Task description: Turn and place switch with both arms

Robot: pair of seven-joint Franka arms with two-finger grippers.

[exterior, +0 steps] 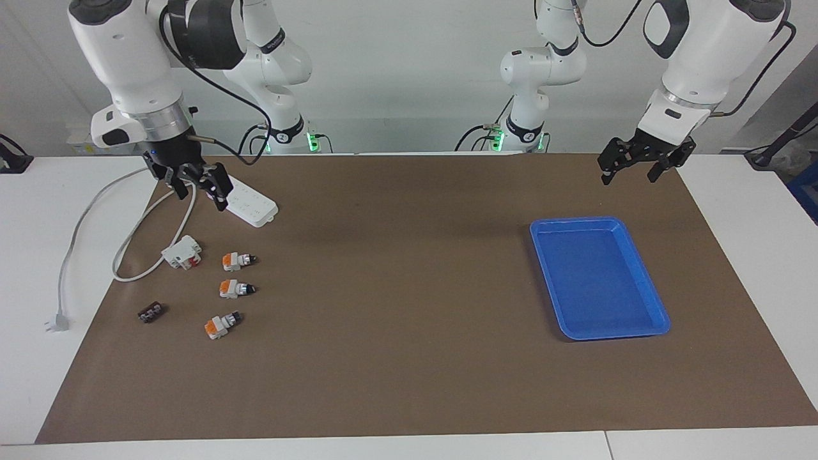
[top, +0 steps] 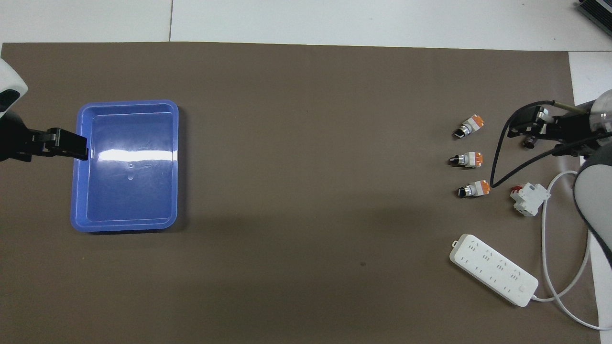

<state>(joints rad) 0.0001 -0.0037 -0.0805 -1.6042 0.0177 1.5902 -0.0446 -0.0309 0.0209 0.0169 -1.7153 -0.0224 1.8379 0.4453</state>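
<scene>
Right tool (exterior: 199, 189) hangs open over the brown mat, I think to approach the orange-white-black switches (exterior: 238, 260); left tool (exterior: 629, 169) waits open near the blue plastic tray (exterior: 658, 317)

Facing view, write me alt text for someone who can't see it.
Three small rotary switches with orange ends lie untouched on a brown table mat near the right arm's end, beside a white power strip, while the right gripper hangs above them holding nothing. At the left arm's end, the open left gripper waits near an empty blue plastic tray.
</scene>
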